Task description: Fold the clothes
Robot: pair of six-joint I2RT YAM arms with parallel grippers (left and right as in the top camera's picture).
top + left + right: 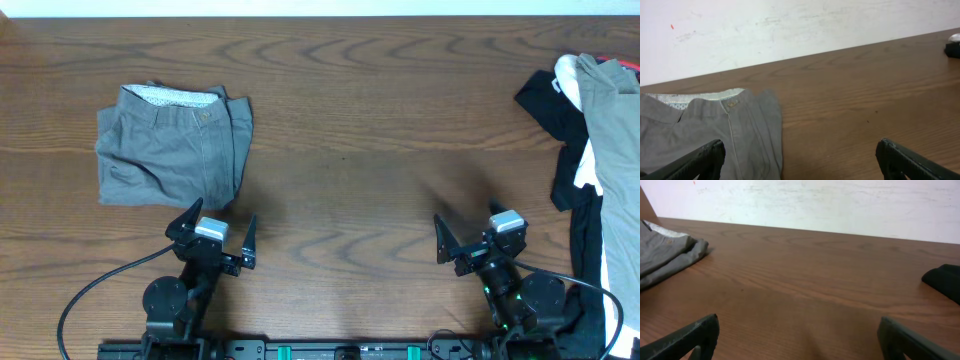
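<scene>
Folding seems between garments: grey shorts (172, 145) are lying folded beyond the left gripper (215, 232), the unfolded pile (605, 110) waiting at the table's (350, 130) right edge. That gripper and the right gripper (466, 235) are hovering spread, empty — next, probably dragging one garment out.

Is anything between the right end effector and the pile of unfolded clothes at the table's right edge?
Nothing visible does. Only bare wooden table lies between the open right end effector and the pile of clothes. The folded grey shorts sit far off on the left side.
</scene>
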